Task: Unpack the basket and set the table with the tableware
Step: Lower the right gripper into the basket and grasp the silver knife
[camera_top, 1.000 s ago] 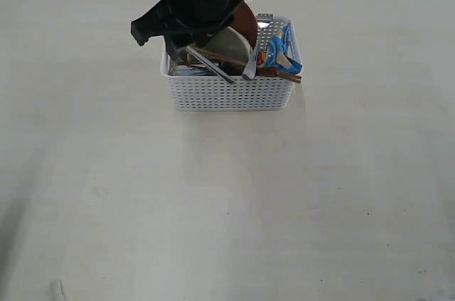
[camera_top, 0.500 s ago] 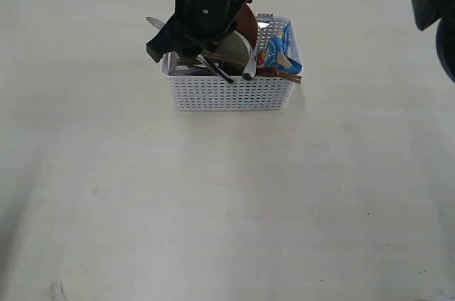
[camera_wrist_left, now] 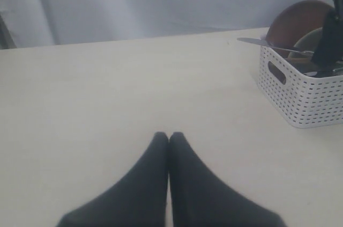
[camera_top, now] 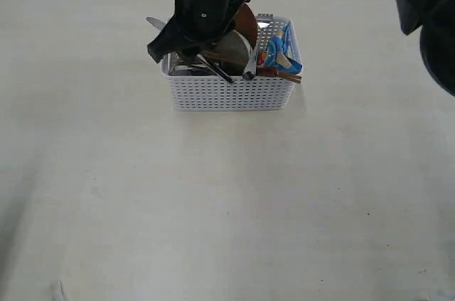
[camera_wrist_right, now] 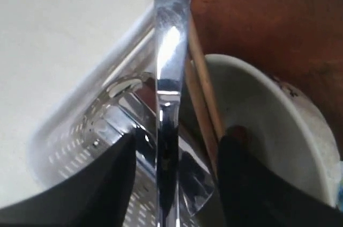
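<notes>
Overhead, the right end effector (camera_wrist_right: pixel 179 141) is hanging in the left end of the one white basket (camera_top: pixel 227 93). Its jaws are standing partly open with the single steel knife (camera_wrist_right: pixel 171 50) running through the gap between them. A little clearance is showing on both sides, so it is gripping nothing. The knife's long axis is slanting across that end of the basket. In the exterior view its blade tip (camera_top: pixel 153 23) is poking out over the left wall, pointing up and to the left. Just beside the knife, two wooden chopsticks (camera_wrist_right: pixel 201 87) are lying together along nearly the same line. One shiny steel cup (camera_wrist_right: pixel 123 101) is sitting beneath them. One off-white bowl (camera_wrist_right: pixel 268 130) is leaning on edge against one round brown plate (camera_wrist_right: pixel 257 17), which is standing up by the back wall. Farther right, one steel fork (camera_top: pixel 254 55) is slanting from front to back, next to one blue packet (camera_top: pixel 279 50). The basket is resting at the far middle of the table (camera_top: pixel 213 208), with its long side running left to right. Well apart from it, the left end effector (camera_wrist_left: pixel 169 137) is hovering over bare table, jaws pressed together and carrying nothing.
</notes>
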Action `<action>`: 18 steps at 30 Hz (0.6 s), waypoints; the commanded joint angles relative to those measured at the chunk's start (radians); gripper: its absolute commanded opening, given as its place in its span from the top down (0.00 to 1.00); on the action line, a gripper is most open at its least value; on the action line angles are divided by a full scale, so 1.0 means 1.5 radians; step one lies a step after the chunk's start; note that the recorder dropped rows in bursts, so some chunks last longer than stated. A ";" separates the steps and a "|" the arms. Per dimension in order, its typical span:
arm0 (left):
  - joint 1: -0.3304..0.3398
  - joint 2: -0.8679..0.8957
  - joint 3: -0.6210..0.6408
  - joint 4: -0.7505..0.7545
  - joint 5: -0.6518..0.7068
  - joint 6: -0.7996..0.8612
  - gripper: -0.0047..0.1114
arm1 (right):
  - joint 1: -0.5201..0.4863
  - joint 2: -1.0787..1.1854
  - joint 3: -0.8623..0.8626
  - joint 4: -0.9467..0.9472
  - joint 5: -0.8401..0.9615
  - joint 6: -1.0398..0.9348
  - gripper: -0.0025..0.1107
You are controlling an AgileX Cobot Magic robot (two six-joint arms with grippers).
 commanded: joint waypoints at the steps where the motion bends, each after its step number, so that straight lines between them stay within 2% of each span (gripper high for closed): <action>1: 0.002 -0.004 0.001 -0.001 -0.005 0.000 0.96 | -0.001 0.013 -0.005 -0.007 0.006 0.006 0.57; 9: 0.002 -0.004 0.001 -0.001 -0.005 0.000 0.96 | -0.001 0.029 -0.005 -0.008 0.004 0.006 0.58; 11: 0.002 -0.004 0.001 -0.001 -0.005 0.000 0.96 | -0.001 0.029 -0.005 -0.008 0.007 0.006 0.67; 16: 0.002 -0.004 0.001 -0.001 -0.005 0.000 0.96 | -0.001 0.027 -0.005 -0.008 0.007 0.004 0.95; 18: 0.002 -0.004 0.001 -0.001 -0.005 0.000 0.96 | -0.001 0.027 -0.005 -0.008 0.007 0.004 0.98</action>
